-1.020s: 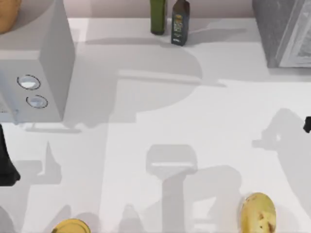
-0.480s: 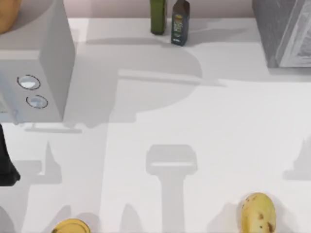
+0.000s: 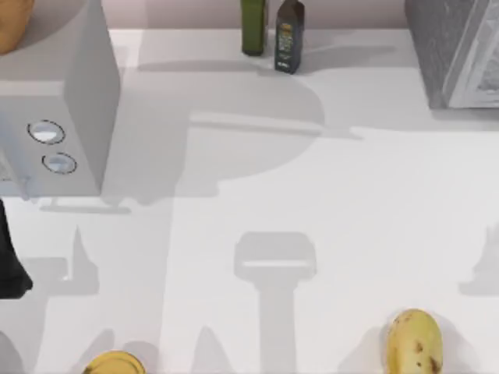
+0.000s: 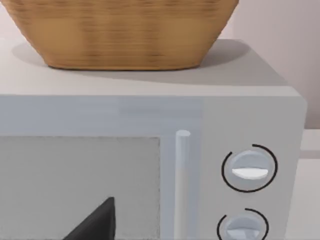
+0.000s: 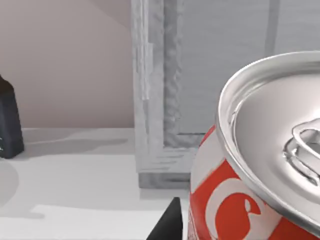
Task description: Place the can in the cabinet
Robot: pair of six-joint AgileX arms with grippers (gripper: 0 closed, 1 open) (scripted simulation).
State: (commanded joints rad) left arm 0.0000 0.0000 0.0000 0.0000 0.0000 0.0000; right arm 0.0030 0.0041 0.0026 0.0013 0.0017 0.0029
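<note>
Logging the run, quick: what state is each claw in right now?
Left claw: faces the microwave; open or closed cannot be told.
Right claw: the can looms close; grip cannot be told.

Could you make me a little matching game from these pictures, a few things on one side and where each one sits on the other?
Things:
1. woven basket
2. two dark bottles
3. yellow fruit
4. red can

Places:
A. near edge of the table, right side
B. close up at the right wrist camera, facing the grey cabinet
C. on top of the microwave
D. far edge of the table, by the wall

Pairs: 1-C, 2-D, 3-A, 4-B
</note>
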